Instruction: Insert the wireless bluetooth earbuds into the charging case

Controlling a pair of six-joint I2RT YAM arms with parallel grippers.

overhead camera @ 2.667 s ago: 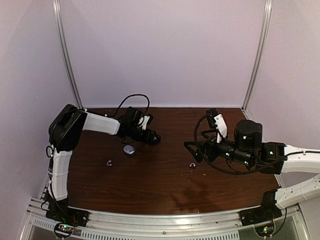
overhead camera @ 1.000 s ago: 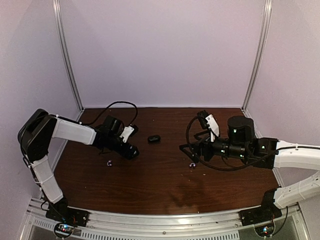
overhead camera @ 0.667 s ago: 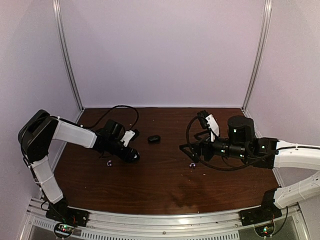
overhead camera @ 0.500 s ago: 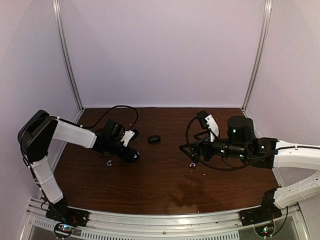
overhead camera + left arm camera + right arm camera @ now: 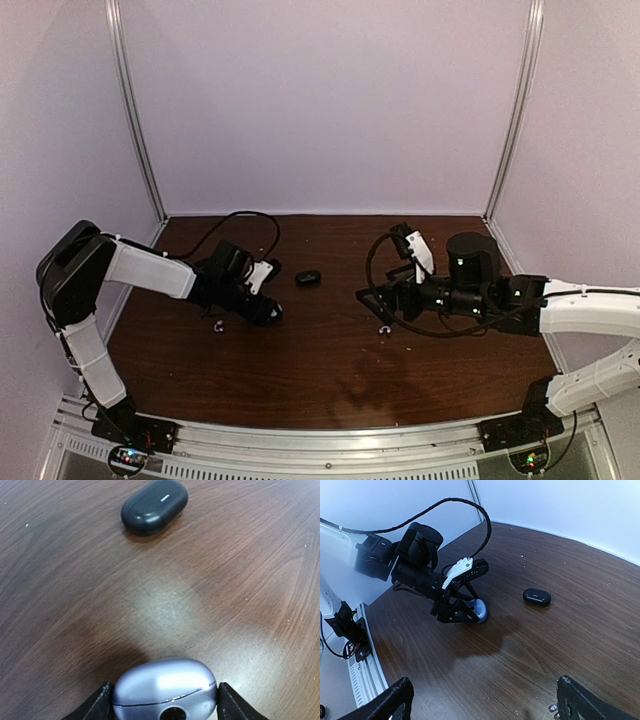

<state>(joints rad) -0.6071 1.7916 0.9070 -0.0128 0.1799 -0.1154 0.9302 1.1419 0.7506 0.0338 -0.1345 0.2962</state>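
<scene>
The charging case (image 5: 165, 687) is a grey-blue oval pebble with its lid closed. My left gripper (image 5: 165, 702) is shut on it low over the table, left of centre (image 5: 264, 309). The right wrist view also shows the case (image 5: 480, 611) in those jaws. One tiny pale-purple earbud (image 5: 219, 325) lies just left of the left gripper. The other earbud (image 5: 384, 328) lies under my right gripper (image 5: 376, 302), which is open and empty; it shows by the right finger (image 5: 551, 708).
A small black oval case (image 5: 308, 278) lies closed on the brown table beyond the left gripper, also in the left wrist view (image 5: 154, 506) and the right wrist view (image 5: 536, 597). A black cable loops behind the left arm (image 5: 240, 222).
The left gripper left the spot where the black case now lies, moved near-left to the grey-blue case and closed on it, then edged right. The right arm crept slightly left.
</scene>
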